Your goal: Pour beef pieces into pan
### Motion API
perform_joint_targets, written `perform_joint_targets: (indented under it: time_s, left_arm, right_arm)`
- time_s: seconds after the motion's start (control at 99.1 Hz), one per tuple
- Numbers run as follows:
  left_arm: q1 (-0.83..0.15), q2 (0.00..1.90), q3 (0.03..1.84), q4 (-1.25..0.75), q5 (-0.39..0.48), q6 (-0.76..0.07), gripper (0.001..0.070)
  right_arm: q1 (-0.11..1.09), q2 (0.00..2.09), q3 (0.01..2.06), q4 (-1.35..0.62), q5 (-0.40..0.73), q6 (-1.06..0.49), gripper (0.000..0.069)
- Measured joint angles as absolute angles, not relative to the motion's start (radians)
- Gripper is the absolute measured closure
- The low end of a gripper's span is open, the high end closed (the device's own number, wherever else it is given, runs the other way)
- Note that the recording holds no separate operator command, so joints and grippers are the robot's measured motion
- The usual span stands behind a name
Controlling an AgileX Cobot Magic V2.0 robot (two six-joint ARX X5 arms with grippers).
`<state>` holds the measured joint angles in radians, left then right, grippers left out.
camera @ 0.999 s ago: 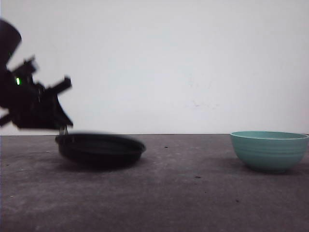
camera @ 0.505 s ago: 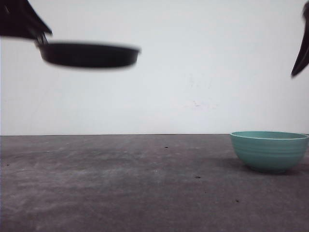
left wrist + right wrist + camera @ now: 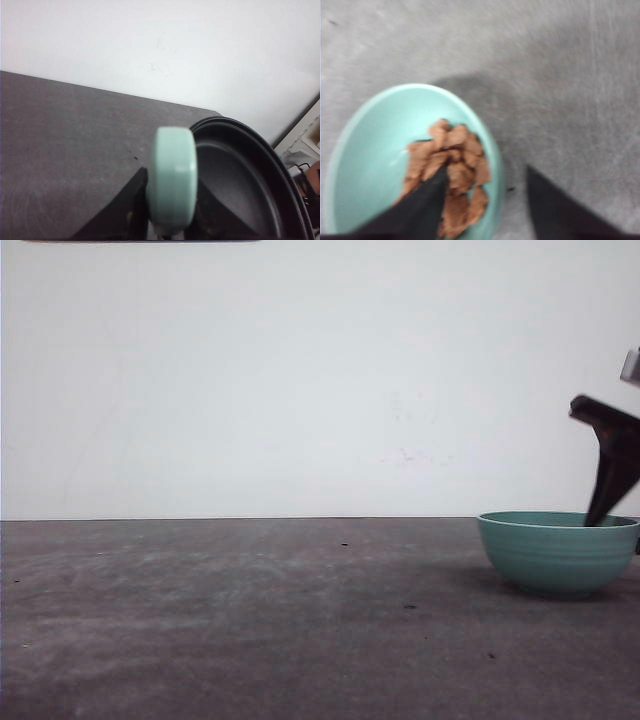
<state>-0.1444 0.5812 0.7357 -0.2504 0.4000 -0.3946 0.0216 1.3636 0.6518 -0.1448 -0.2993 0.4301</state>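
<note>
At the nine o'clock side of the scene, the left pincer (image 3: 170, 227) is gripping the pan (image 3: 250, 185) by its mint-green handle (image 3: 172, 182), its dark fingers (image 3: 117, 210) pressing on either side of the handle. In the front view, a thin dark sliver of the pan (image 3: 140, 241) is showing at the frame's upper edge, toward eleven o'clock, high above the grey bench (image 3: 250, 620). The pan's black inside is looking bare in the left wrist view.

Toward three o'clock, the teal bowl (image 3: 557, 552) is sitting on the bench, well apart from the pan. The right pincer (image 3: 608, 465) is hanging just over the bowl's rim, one dark finger reaching down to the rim at the far edge. In the right wrist view, the right pincer (image 3: 485, 210) is standing wide, one finger (image 3: 415, 207) inside the bowl (image 3: 365, 165) over the beef pieces (image 3: 452, 172), the other outside the wall, so the rim is lying between them. The beef pieces are heaped in the bowl.
</note>
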Motion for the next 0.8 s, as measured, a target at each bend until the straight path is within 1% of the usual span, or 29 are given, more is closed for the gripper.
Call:
perform_joint_targets:
  time_s: [0.061, 0.111, 0.303, 0.444, 0.575, 0.676, 0.797]
  left_arm:
    - [-0.144, 0.572, 0.736, -0.265, 0.408, -0.398, 0.0651]
    - [-0.144, 0.568, 0.736, -0.266, 0.418, -0.407, 0.0651]
    - [-0.144, 0.564, 0.736, -0.268, 0.445, -0.421, 0.0651]
    - [-0.145, 0.568, 0.736, -0.305, 0.445, -0.423, 0.0651]
    - [-0.157, 0.596, 0.736, -0.333, 0.445, -0.423, 0.0651]
    - [-0.174, 0.648, 0.736, -0.342, 0.446, -0.423, 0.0651]
    - [-0.200, 0.748, 0.736, -0.342, 0.445, -0.422, 0.0651]
  right_arm:
    - [0.022, 1.377, 0.652, -0.138, -0.294, 0.432, 0.0551]
    - [0.022, 1.387, 0.652, -0.130, -0.294, 0.435, 0.0596]
    - [0.022, 1.434, 0.652, -0.121, -0.294, 0.436, 0.0658]
    - [0.022, 1.430, 0.653, -0.112, -0.310, 0.435, 0.0667]
    - [0.025, 1.382, 0.685, -0.164, -0.319, 0.417, 0.0667]
    - [0.043, 1.303, 0.748, -0.199, -0.343, 0.391, 0.0667]
    - [0.100, 1.214, 0.846, -0.257, -0.367, 0.353, 0.0667]
